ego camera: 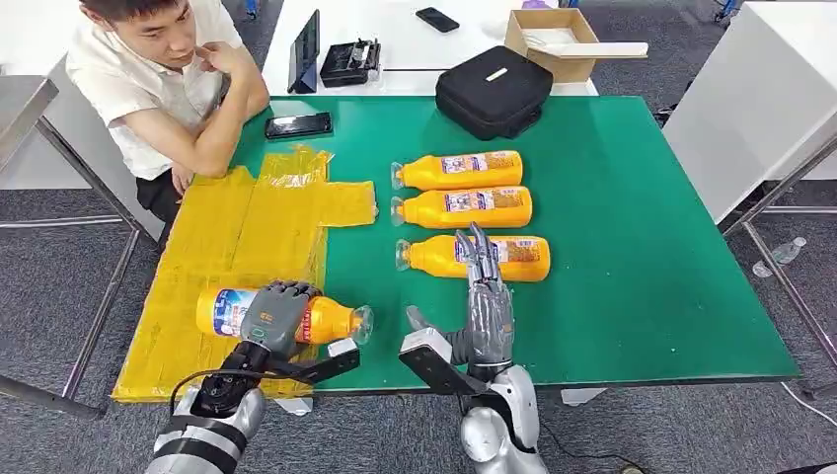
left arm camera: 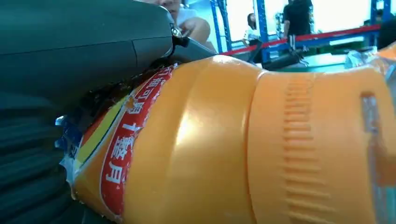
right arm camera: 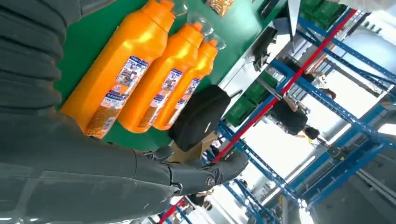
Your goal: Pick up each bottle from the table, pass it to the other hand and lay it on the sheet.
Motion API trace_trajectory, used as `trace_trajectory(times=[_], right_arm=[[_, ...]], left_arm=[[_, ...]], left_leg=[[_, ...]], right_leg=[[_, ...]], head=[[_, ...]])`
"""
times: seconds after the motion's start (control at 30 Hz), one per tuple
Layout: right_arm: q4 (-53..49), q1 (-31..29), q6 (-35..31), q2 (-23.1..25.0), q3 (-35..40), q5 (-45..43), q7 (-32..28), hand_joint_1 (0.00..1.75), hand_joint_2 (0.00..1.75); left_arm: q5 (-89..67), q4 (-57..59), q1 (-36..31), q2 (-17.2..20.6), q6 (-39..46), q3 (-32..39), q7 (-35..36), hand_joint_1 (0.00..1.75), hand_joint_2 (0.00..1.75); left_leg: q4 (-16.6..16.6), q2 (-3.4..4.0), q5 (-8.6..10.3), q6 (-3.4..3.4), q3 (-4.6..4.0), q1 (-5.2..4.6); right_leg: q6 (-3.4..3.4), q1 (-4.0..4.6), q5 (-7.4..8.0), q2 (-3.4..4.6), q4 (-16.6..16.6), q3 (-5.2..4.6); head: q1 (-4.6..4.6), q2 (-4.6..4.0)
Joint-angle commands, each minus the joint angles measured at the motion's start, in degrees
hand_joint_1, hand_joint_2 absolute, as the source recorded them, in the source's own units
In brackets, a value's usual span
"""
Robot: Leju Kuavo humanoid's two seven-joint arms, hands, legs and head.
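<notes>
We see a green table (ego camera: pixel 632 257), a yellow sheet (ego camera: pixel 237 237) on its left part, three orange bottles (ego camera: pixel 464 207) lying in a row, a black bag (ego camera: pixel 494 91), a dark phone (ego camera: pixel 298 124)

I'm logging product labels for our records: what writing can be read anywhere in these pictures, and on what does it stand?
"整月" on the red band of the label of the held bottle, gripped by the left robot hand; the other characters on the band are cut off or blurred.
Labels on the three bottles on the table: print too small to read.
Phone, black bag: no readable text.
</notes>
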Motion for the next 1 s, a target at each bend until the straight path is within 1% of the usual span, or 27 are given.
trace_trajectory(times=[0.03, 0.07, 0.1, 0.13, 0.2, 0.23, 0.27, 0.3, 0.33, 0.37, 0.47, 0.5, 0.57, 0.6, 0.67, 0.7, 0.73, 0.8, 0.87, 0.9, 0.97, 1.0], right_arm=[[5.20, -1.89, 0.96, -0.53, -0.37, -1.43, -0.90, 0.00, 1.75], [5.47, -1.96, 1.28, -0.59, -0.38, -1.62, -0.90, 0.00, 1.75], [5.78, -2.01, 1.36, -0.59, -0.36, -1.64, -0.90, 0.00, 1.75], [6.14, -2.09, 1.48, -0.51, -0.43, -1.78, -0.89, 0.00, 1.75], [7.63, -2.58, 2.22, -0.35, -0.97, -2.87, -1.21, 0.00, 1.75], [7.95, -2.64, 2.21, -0.37, -1.07, -3.09, -1.42, 0.00, 1.75], [8.36, -2.73, 2.24, -0.34, -1.33, -3.57, -1.80, 0.00, 1.75], [8.71, -2.84, 2.15, -0.31, -1.65, -4.18, -2.30, 0.00, 1.75], [8.81, -2.90, 2.31, -0.28, -2.00, -4.92, -2.93, 0.00, 1.75], [9.24, -3.27, 2.93, -0.34, -2.10, -5.67, -3.61, 0.00, 1.75], [11.03, -4.36, 3.45, -0.31, -2.16, -6.00, -4.03, 0.00, 1.75], [11.73, -4.72, 3.57, -0.31, -2.14, -6.30, -4.41, 0.00, 1.75], [11.95, -4.89, 3.14, -0.20, -2.37, -6.52, -4.75, 0.00, 1.75], [11.57, -4.72, 3.03, -0.17, -2.60, -6.62, -4.75, 0.00, 1.75], [11.28, -4.67, 3.12, -0.15, -2.93, -6.62, -4.72, 0.00, 1.75], [12.25, -5.17, 3.76, -0.09, -3.02, -6.85, -4.71, 0.00, 1.75], [12.70, -5.32, 3.89, -0.07, -2.86, -6.81, -4.80, 0.00, 1.75], [12.87, -5.28, 3.54, 0.04, -2.94, -6.84, -5.05, 0.00, 1.75], [12.87, -5.28, 3.54, 0.04, -2.94, -6.84, -5.05, 0.00, 1.75], [12.51, -5.02, 3.60, 0.00, -3.02, -6.84, -5.05, 0.00, 1.75], [12.53, -4.85, 3.45, 0.06, -3.17, -6.76, -5.07, 0.00, 1.75], [12.37, -4.61, 3.42, 0.18, -3.25, -6.68, -5.12, 0.00, 1.75]], left_arm=[[2.01, 10.66, -1.87, 1.89, 0.23, -2.11, -1.77, 1.47, 1.75], [2.61, 11.48, -2.16, 1.53, -0.57, -1.75, -1.67, 1.29, 1.75], [2.75, 11.86, -2.27, 1.42, -0.93, -1.69, -1.61, 0.61, 1.75], [2.79, 12.31, -2.43, 1.46, -1.34, -1.74, -1.61, 0.52, 1.75], [3.20, 15.79, -3.66, 2.06, -4.55, -2.58, -1.43, 0.05, 1.75], [3.35, 16.54, -3.79, 2.12, -4.81, -2.65, -1.55, 0.00, 1.75], [3.25, 17.87, -4.11, 2.22, -5.55, -2.97, -1.39, 0.00, 1.75], [3.27, 19.10, -4.28, 2.30, -6.07, -3.08, -1.12, 0.00, 1.75], [3.99, 20.57, -4.44, 2.27, -7.51, -3.01, -1.08, 0.00, 1.75], [4.43, 22.03, -4.81, 2.84, -9.34, -3.42, -1.06, 0.00, 1.75], [5.18, 25.34, -5.82, 4.03, -11.98, -4.21, -1.49, 0.00, 1.75], [5.05, 26.32, -6.26, 4.30, -12.49, -4.70, -1.72, 0.00, 1.75], [5.15, 26.89, -6.69, 4.07, -11.94, -4.85, -0.81, 0.00, 1.75], [5.11, 26.71, -6.80, 3.62, -11.84, -4.95, -0.22, 0.00, 1.75], [6.26, 27.08, -7.69, 2.06, -14.49, -3.83, 2.24, 0.00, 1.75], [5.57, 27.33, -8.26, 2.62, -16.94, -5.28, 1.70, 0.00, 1.75], [5.33, 27.36, -8.27, 3.16, -17.36, -5.98, 1.41, 0.00, 1.75], [6.00, 27.03, -8.05, 3.40, -16.58, -5.85, 1.03, 0.00, 1.75], [6.00, 27.03, -8.05, 3.40, -16.58, -5.85, 1.03, 0.00, 1.75], [5.96, 26.42, -7.80, 3.49, -15.94, -6.38, 0.78, 0.00, 1.75], [6.24, 25.43, -7.62, 3.18, -14.61, -6.75, 0.35, 0.00, 1.75], [6.15, 24.18, -7.36, 3.07, -13.48, -7.61, 0.29, 0.00, 1.75]], left_leg=[[-0.11, 0.14, -0.08, -0.01, 0.38, 0.04], [-0.09, 0.11, -0.06, -0.01, 0.28, 0.02], [-0.11, 0.15, -0.07, -0.01, 0.35, 0.02], [-0.09, 0.10, -0.05, -0.01, 0.28, 0.02], [-0.14, 0.13, -0.07, -0.01, 0.45, 0.03], [-0.11, 0.07, -0.05, -0.01, 0.38, 0.03], [-0.11, 0.03, -0.02, -0.01, 0.34, 0.00], [-0.19, 0.13, -0.04, -0.03, 0.59, 0.04], [-0.16, 0.00, -0.02, -0.01, 0.49, 0.01], [-0.21, 0.03, -0.02, -0.01, 0.59, 0.03], [-0.15, -0.28, -0.02, -0.01, 0.77, -0.01], [-0.22, -0.21, 0.02, -0.01, 0.88, 0.00], [-0.20, -0.40, -0.01, -0.01, 1.09, -0.03], [-0.25, -0.29, 0.01, -0.02, 1.20, 0.00], [-0.17, -0.52, -0.15, -0.11, 1.44, -0.04], [-0.26, -0.40, -0.16, -0.24, 1.46, -0.03], [-0.23, -0.55, -0.24, -0.32, 1.53, -0.04], [-0.17, -0.71, -0.29, -0.30, 1.77, -0.04], [-0.32, -0.35, -0.12, -0.31, 1.56, 0.00], [-0.31, -0.37, -0.21, -0.31, 1.59, -0.01], [-0.13, -0.67, -0.45, -0.24, 1.91, -0.01], [-0.06, -0.75, -0.51, -0.25, 2.10, -0.01]], right_leg=[[-0.22, 0.08, -0.04, 0.06, -0.13, 0.37], [-0.16, 0.05, -0.02, 0.06, -0.10, 0.28], [-0.21, 0.06, -0.03, 0.07, -0.11, 0.33], [-0.16, 0.05, -0.02, 0.04, -0.10, 0.28], [-0.26, 0.08, -0.04, 0.03, -0.15, 0.45], [-0.20, 0.07, -0.03, 0.01, -0.12, 0.39], [-0.14, 0.03, -0.01, 0.00, -0.10, 0.35], [-0.35, 0.11, -0.02, 0.02, -0.19, 0.58], [-0.20, 0.04, 0.01, 0.00, -0.16, 0.49], [-0.29, 0.08, 0.02, 0.01, -0.21, 0.60], [-0.16, 0.02, -0.09, -0.16, -0.13, 0.88], [-0.23, 0.04, -0.04, -0.09, -0.21, 0.94], [-0.19, 0.00, -0.20, -0.26, -0.16, 1.23], [-0.29, 0.05, -0.16, -0.20, -0.23, 1.22], [-0.21, 0.00, -0.41, -0.35, -0.13, 1.16], [-0.29, 0.03, -0.31, -0.25, -0.21, 1.08], [-0.26, 0.01, -0.41, -0.35, -0.17, 1.18], [-0.17, 0.01, -0.51, -0.46, -0.13, 1.41], [-0.28, 0.06, -0.28, -0.19, -0.26, 1.14], [-0.28, 0.05, -0.31, -0.20, -0.22, 1.20], [-0.30, 0.05, -0.69, -0.48, -0.04, 1.59], [-0.21, 0.04, -0.87, -0.54, 0.02, 1.81]], head=[[0.00, 0.00], [0.00, 0.00], [0.00, 0.00], [0.00, 0.00], [0.00, 0.00], [0.00, 0.00], [0.00, 0.00], [0.00, 0.00], [0.00, 0.00], [0.00, 0.00], [0.00, 0.00], [0.00, 0.00], [0.00, 0.00], [0.00, 0.00], [0.00, 0.00], [0.00, 0.00], [0.00, 0.00], [0.02, 0.00], [0.00, 0.00], [0.00, 0.00], [0.00, 0.00], [0.00, 0.00]])
